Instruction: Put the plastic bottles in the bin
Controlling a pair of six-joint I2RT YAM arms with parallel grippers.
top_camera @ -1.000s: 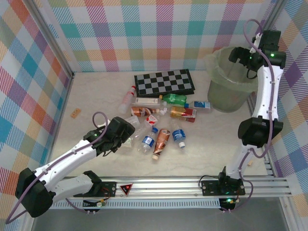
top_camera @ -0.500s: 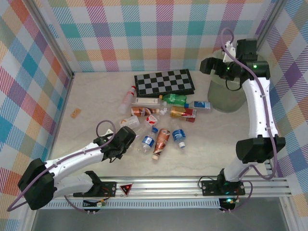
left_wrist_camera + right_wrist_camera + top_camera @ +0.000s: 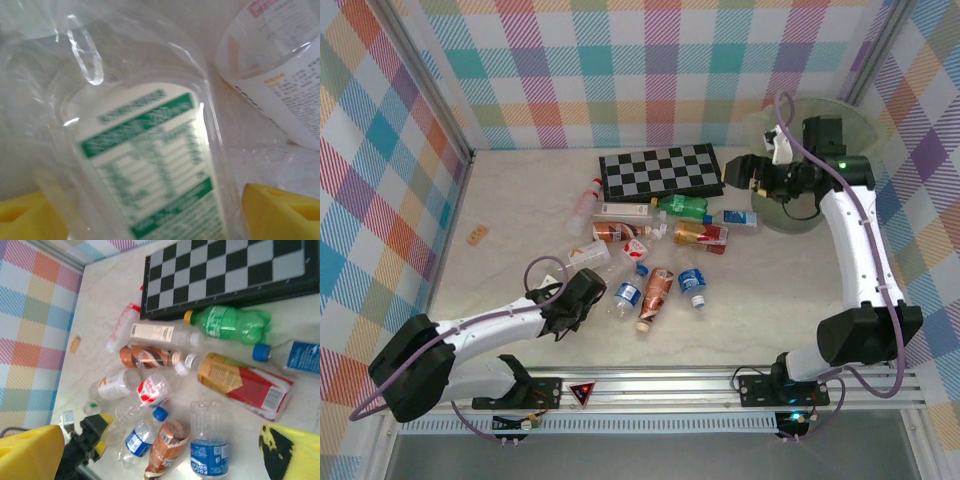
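Note:
Several plastic bottles (image 3: 660,255) lie in a loose heap mid-table, among them a green one (image 3: 232,324), a yellow-and-red one (image 3: 245,382) and a blue-labelled one (image 3: 210,452). My left gripper (image 3: 582,298) is low at the heap's near left edge. In the left wrist view its yellow fingers (image 3: 280,212) stand on both sides of a clear bottle (image 3: 150,165) with a green-and-white label; the left gripper (image 3: 150,212) is still open and closing on it. My right gripper (image 3: 740,172) hangs open with nothing in it, between the checkerboard and the bin (image 3: 785,213). The arm hides part of the bin.
A black-and-grey checkerboard (image 3: 662,172) lies behind the heap. A small tan block (image 3: 476,236) sits at the far left near the checked wall. Bare tabletop lies left of the heap and in front of the bin.
My right arm has swung from over the bin leftward and down toward the checkerboard, still open. My left gripper has come down and begun to close on the clear bottle.

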